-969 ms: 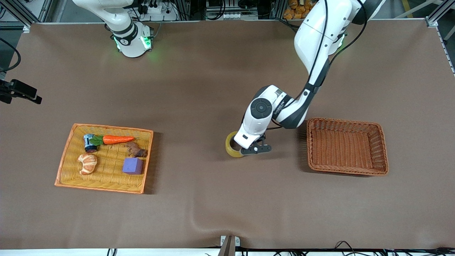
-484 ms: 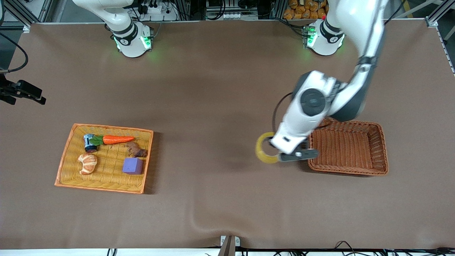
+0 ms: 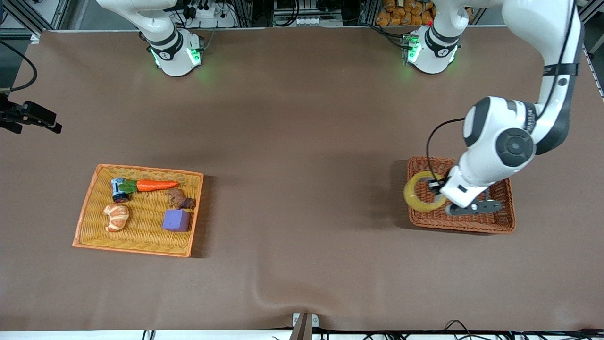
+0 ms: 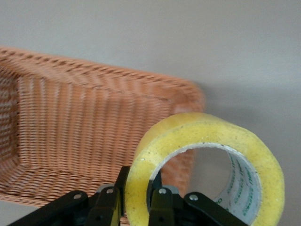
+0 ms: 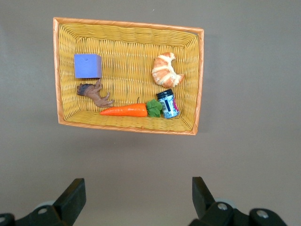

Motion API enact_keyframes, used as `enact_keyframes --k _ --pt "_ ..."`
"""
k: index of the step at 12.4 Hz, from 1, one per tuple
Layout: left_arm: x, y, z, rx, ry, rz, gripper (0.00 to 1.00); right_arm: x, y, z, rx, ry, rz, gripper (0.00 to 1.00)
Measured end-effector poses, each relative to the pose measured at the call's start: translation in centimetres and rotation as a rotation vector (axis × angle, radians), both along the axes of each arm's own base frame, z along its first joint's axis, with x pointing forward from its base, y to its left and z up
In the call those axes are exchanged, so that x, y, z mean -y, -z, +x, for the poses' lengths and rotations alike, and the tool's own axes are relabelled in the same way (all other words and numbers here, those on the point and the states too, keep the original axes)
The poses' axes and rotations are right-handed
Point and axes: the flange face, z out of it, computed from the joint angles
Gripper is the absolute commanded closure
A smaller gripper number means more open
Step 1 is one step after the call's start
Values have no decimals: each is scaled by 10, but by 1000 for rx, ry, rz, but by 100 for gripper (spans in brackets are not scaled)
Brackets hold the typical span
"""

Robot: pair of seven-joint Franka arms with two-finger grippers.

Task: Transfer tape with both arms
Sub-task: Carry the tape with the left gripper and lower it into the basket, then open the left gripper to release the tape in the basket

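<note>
The tape (image 3: 409,196) is a yellowish ring with a grey core. My left gripper (image 3: 443,193) is shut on its wall and holds it in the air, over the rim of the brown wicker basket (image 3: 500,222) at the end toward the right arm. In the left wrist view the fingers (image 4: 109,200) pinch the tape (image 4: 211,132) from inside and outside, with the basket (image 4: 94,122) below. My right gripper (image 5: 136,188) is open and empty, high above the table beside the yellow tray (image 5: 200,80).
The yellow wicker tray (image 3: 89,203) at the right arm's end of the table holds a carrot (image 3: 155,185), a croissant (image 3: 116,217), a purple cube (image 3: 176,220), a small can (image 3: 118,189) and a brown figure (image 3: 180,199). The brown basket shows nothing inside.
My left arm has carried the tape from the middle of the table toward its own end, to over the brown basket's rim. The right arm has hardly moved.
</note>
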Motion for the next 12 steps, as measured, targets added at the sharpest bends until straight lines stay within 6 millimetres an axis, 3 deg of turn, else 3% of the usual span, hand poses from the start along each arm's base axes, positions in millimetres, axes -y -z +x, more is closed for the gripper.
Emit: enact_keyframes --k 2,7,12 --pt "-36 26 -8 1 8 -6 100 0 0 0 -2 -1 0 0" --pt "-89 75 -30 52 85 -23 100 0 1 -1 -6 -1 1 0" --pt "-92 100 -36 48 98 -31 100 3 6 -1 -29 4 3 0"
